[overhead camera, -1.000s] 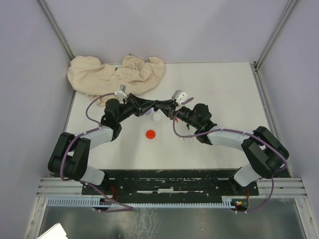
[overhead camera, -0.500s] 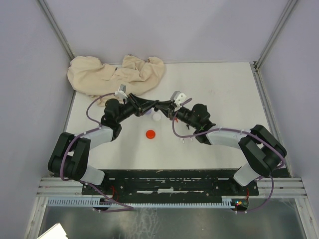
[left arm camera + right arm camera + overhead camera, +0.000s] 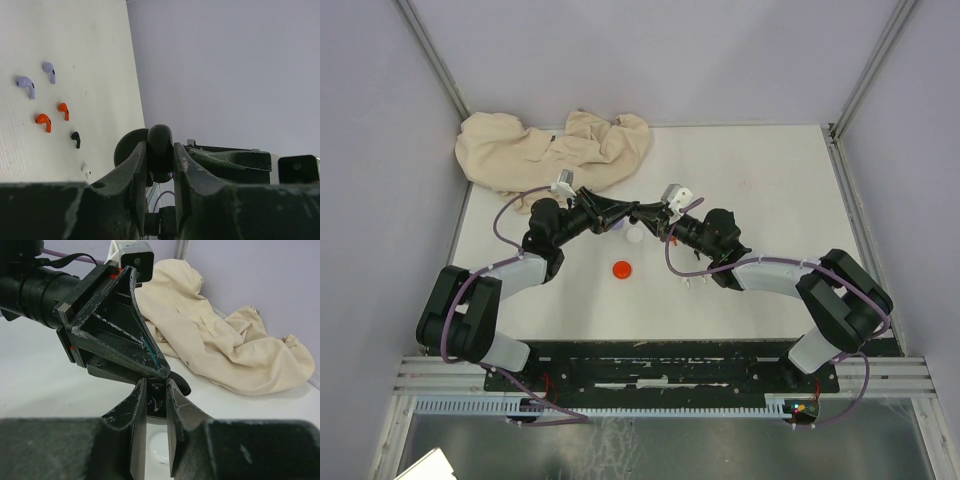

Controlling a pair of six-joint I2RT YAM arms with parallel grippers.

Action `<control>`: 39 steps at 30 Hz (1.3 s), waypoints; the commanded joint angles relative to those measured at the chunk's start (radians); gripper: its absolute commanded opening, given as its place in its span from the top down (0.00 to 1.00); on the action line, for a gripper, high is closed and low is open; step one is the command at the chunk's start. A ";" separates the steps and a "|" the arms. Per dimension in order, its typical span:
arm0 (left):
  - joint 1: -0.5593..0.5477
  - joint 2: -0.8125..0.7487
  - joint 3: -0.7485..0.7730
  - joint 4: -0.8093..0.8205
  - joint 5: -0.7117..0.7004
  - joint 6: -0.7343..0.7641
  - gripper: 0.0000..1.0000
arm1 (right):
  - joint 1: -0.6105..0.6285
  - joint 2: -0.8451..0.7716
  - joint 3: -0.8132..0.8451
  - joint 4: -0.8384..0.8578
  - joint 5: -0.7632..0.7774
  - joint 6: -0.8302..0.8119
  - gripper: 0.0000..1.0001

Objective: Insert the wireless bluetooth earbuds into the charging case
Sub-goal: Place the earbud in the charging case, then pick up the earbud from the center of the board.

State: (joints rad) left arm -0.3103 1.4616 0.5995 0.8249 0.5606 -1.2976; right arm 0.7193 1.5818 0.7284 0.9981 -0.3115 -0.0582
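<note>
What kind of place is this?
Probably a lab robot cell: a white table walled by plain lilac panels on aluminium posts, with a left arm and right arm bolted to a black plate.

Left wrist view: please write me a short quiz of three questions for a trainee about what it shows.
1. True or false: the left gripper is shut on a black charging case.
2. How many earbuds lie on the table in this view?
3. Which lie farthest from the gripper? A purple earbuds, B red, C white.
Key: 1 true; 2 six; 3 A.
</note>
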 commanded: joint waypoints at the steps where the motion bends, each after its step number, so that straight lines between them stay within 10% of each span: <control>1: -0.006 -0.021 0.033 0.064 0.020 -0.029 0.97 | 0.004 0.004 -0.003 0.057 0.003 -0.008 0.99; 12: -0.006 -0.024 0.033 0.071 0.006 -0.037 0.97 | 0.003 0.006 0.000 0.040 -0.001 -0.003 0.97; 32: -0.005 0.017 0.037 0.103 -0.024 -0.045 0.97 | 0.003 -0.074 -0.026 0.084 0.027 0.079 0.44; 39: -0.004 0.061 0.035 0.119 -0.026 -0.035 0.97 | 0.001 -0.285 -0.013 -0.153 0.287 0.138 0.29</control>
State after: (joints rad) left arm -0.3119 1.4990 0.6018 0.8722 0.5449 -1.3048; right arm 0.7197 1.4364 0.6853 0.9550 -0.2214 0.0200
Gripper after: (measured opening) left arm 0.305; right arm 0.679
